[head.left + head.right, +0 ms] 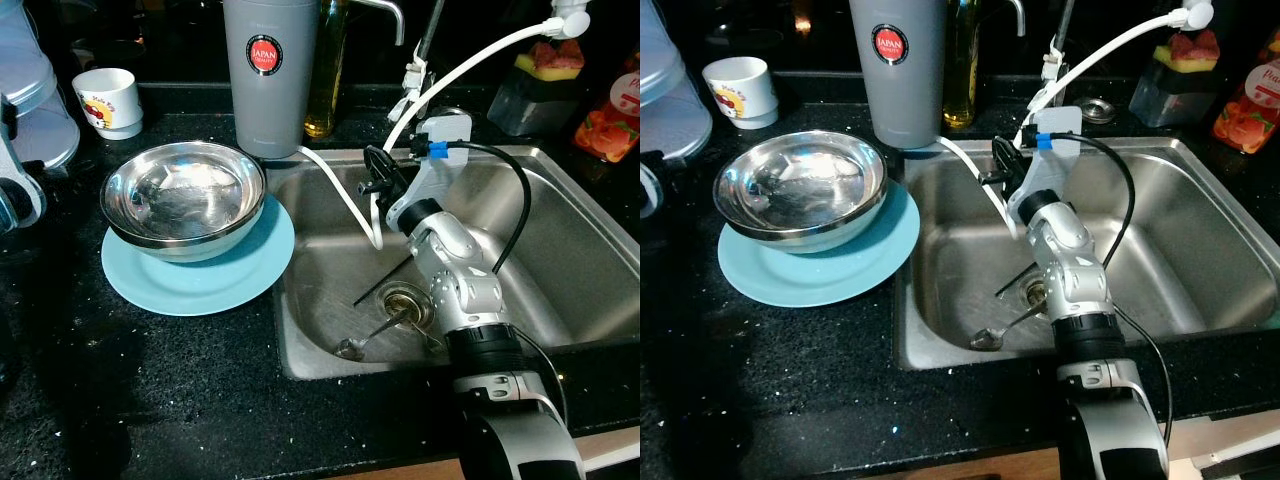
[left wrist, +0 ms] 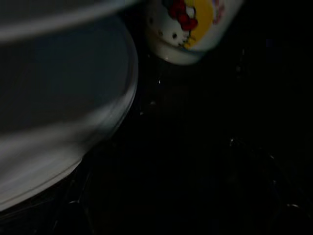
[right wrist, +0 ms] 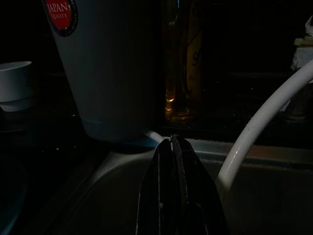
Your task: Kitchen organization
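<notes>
Spoon (image 1: pixel 372 336) is down on the sink (image 1: pixel 560 250) floor by the drain, while my right claw (image 3: pixel 171 142) hangs over the basin's back-left corner, fingers pressed together on nothing, next to the white hose (image 1: pixel 470 60). Steel bowl (image 1: pixel 183 195) sits on the blue plate (image 1: pixel 215 285) on the counter. My left claw's somewhere by the Hello Kitty cup (image 2: pixel 188 27), can't tell how it's set.

A silver bowl (image 1: pixel 183 196) sits on a pale blue plate (image 1: pixel 205 280); the tall tumbler (image 1: pixel 270 75) is grey with a red badge.
</notes>
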Available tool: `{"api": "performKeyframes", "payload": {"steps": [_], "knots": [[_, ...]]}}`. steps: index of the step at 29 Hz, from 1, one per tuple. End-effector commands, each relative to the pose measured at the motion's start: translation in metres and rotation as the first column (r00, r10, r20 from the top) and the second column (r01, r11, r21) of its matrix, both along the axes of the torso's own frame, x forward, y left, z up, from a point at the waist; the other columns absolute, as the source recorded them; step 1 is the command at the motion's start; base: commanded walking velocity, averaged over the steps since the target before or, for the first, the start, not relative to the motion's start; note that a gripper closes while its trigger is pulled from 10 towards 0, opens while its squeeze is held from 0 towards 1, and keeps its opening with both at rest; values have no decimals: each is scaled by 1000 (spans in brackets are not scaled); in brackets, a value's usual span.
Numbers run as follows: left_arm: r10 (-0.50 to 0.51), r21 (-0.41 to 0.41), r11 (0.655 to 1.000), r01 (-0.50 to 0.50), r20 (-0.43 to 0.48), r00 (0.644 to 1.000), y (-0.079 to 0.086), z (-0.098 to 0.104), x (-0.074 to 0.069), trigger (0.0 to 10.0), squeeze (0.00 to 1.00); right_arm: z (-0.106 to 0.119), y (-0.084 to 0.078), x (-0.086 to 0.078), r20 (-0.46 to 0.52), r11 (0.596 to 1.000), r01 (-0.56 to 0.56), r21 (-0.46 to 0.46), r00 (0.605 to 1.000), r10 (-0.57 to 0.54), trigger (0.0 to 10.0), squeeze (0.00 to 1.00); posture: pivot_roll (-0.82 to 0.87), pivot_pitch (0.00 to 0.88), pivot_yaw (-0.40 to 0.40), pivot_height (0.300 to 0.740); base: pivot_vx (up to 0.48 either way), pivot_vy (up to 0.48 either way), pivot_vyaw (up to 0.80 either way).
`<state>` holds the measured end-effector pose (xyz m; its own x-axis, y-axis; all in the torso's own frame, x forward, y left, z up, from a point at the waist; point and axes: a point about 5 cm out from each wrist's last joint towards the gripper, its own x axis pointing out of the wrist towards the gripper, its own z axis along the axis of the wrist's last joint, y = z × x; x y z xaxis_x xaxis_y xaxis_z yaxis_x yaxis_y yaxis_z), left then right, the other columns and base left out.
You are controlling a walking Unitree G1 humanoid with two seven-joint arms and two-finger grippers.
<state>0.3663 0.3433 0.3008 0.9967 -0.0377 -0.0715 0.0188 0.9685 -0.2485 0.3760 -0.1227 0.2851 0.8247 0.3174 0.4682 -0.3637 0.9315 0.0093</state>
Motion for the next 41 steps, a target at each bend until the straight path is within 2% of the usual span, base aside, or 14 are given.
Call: {"api": "performKeyframes", "payload": {"steps": [1, 3, 6, 8, 11, 12, 18, 20, 26, 28, 31, 32, 33, 41], "knots": [[13, -32, 999, -13, -16, 1000, 3, -1, -2, 10000, 0, 2, -1, 0, 15, 1000, 3, 2, 1000, -3, 10000, 0, -44, 158, -28, 740, 0, 0, 0], [14, 3, 1000, -14, -78, 997, 2, -8, -2, 10000, 0, 3, -2, 1, 17, 1000, 4, 3, 1000, -4, 10000, 0, -41, 158, -28, 740, 0, 0, 0], [7, 212, 977, 36, -200, 980, 3, -23, -3, 10000, 0, 3, -2, 1, 16, 1000, 4, 4, 1000, -4, 10000, 0, -41, 160, -26, 740, 0, 0, 0], [6, 260, 964, 55, -228, 974, 3, -27, -4, 10000, 0, 3, -2, 1, 16, 1000, 4, 5, 1000, -4, 10000, 0, -41, 160, -26, 740, 0, 0, 0], [-12, 364, 923, 125, -298, 955, 3, -33, -5, 10000, 0, 2, -2, 1, 16, 1000, 5, 4, 1000, -5, 10000, 0, -42, 162, -24, 740, 0, 0, 0], [-11, 476, 855, 206, -380, 925, 5, -38, -8, 10000, 0, 2, -3, 1, 16, 1000, 8, 4, 1000, -8, 10000, 0, -42, 162, -24, 740, 0, 0, 0], [-11, 546, 785, 292, -460, 888, 5, -38, -10, 10000, 0, 3, -3, 1, 17, 1000, 9, 4, 1000, -9, 10000, 0, -37, 162, -25, 740, 0, 0, 0], [-34, 538, 780, 320, -474, 880, 2, -36, -10, 10000, 0, 3, -3, 1, 18, 1000, 8, 4, 1000, -8, 10000, 0, -37, 162, -25, 740, 0, 0, 0], [-213, 474, 696, 540, -582, 785, -15, -30, -11, 10000, 0, 3, -3, 1, 18, 1000, 7, 3, 1000, -7, 10000, 0, -34, 160, -24, 740, 0, 0, 0], [-238, 448, 715, 537, -567, 789, -18, -28, -10, 10000, 0, 3, -2, 1, 19, 1000, 7, 2, 1000, -8, 10000, 0, -34, 159, -24, 740, 0, 0, 0], [-263, 367, 797, 479, -502, 824, -17, -26, -9, 10000, 0, 4, -3, 1, 21, 1000, 8, 0, 1000, -8, 10000, 0, -34, 159, -24, 740, 0, 0, 0], [-263, 367, 797, 479, -502, 824, -17, -26, -9, 10000, 0, 4, -3, 1, 21, 1000, 8, 0, 1000, -8, 10000, 0, -34, 159, -24, 740, 0, 0, 0], [-285, 298, 840, 454, -470, 835, -17, -25, -10, 10000, 0, 4, -3, 1, 22, 1000, 8, -1, 1000, -8, 10000, 0, -34, 157, -23, 740, 0, 0, 0], [-387, 176, 839, 516, -474, 791, -21, -29, -15, 10000, 0, 4, -3, 0, 27, 1000, 10, -1, 1000, -10, 10000, 0, -33, 149, -20, 740, 0, 0, 0]]}}
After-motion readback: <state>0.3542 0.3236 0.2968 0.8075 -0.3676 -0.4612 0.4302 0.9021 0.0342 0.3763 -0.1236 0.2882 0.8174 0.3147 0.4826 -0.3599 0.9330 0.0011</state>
